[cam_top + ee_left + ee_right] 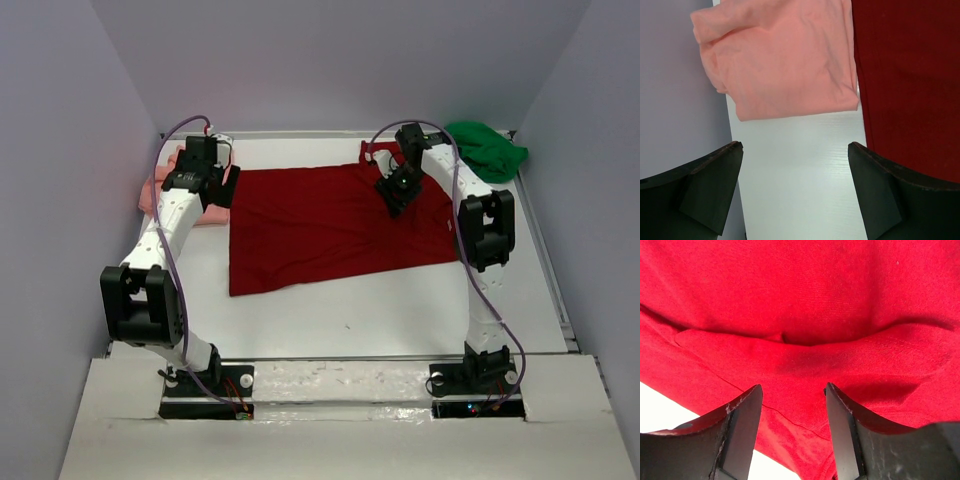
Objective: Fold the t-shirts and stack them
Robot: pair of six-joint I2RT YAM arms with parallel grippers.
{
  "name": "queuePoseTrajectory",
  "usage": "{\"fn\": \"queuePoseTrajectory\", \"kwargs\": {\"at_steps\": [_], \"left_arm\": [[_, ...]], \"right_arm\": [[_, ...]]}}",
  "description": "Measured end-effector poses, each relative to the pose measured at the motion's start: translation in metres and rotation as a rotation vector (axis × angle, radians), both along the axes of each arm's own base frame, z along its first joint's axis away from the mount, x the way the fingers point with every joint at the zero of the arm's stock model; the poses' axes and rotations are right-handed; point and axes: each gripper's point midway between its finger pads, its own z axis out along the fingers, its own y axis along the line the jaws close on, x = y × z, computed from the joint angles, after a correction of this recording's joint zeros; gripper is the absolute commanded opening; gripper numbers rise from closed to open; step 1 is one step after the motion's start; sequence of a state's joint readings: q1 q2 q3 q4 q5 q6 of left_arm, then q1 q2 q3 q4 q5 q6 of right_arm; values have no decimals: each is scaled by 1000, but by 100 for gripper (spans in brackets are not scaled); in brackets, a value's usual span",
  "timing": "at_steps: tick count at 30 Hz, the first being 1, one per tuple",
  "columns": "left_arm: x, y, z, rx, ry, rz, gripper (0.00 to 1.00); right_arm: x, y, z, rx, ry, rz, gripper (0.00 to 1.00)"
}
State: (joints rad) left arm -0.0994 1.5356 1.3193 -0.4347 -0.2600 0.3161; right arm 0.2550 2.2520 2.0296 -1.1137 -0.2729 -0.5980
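Observation:
A dark red t-shirt (pixel 330 225) lies spread flat across the middle of the white table (pixel 400 300). My right gripper (pixel 393 197) hovers over its back right part, near a sleeve. In the right wrist view that gripper (pixel 792 392) stands open just above a raised fold of the dark red t-shirt (pixel 800 305), with cloth under the gap. A folded salmon pink t-shirt (pixel 785 60) sits at the left edge, beside the dark red t-shirt (pixel 910 85). My left gripper (pixel 795 150) is wide open over the salmon pink t-shirt, holding nothing. A crumpled green t-shirt (pixel 487 148) lies in the back right corner.
Pale grey walls (pixel 70 200) close in the table on the left, back and right. In the left wrist view the left wall (pixel 675 125) runs close beside my left finger (pixel 715 185). Bare white table shows in front of the red shirt.

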Motion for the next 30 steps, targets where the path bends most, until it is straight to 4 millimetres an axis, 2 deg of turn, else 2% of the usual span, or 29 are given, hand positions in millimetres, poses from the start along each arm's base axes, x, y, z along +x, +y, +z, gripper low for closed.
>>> {"fn": "queuePoseTrajectory", "kwargs": {"at_steps": [5,14,21,23,24,25,27,30], "left_arm": [[-1,-1,-2,-8,7,-8,99],[-1,-3,-3,-16,9,-14,99],[-1,-3,-3,-17,9,-15,99],[-1,-3,-3,-17,9,-15,99],[-1,-3,-3,-17,9,-15,99],[-1,-3,-3,-17,9,-15,99],[-1,-3,-4,-18,10,-15,99],[0,-3,-6,-19,15,-17,99]], "right_arm": [[-3,-4,-5,-23,11,-5,60],[3,-3,-8,-22,3,-12,60],[16,1,-26,-22,18,-19,59],[18,2,-31,-20,26,-22,51],[18,3,-34,-19,30,-22,42],[18,3,-36,-18,36,-24,25],[17,3,-38,-19,43,-29,2],[17,4,-38,-16,43,-30,0]]}}
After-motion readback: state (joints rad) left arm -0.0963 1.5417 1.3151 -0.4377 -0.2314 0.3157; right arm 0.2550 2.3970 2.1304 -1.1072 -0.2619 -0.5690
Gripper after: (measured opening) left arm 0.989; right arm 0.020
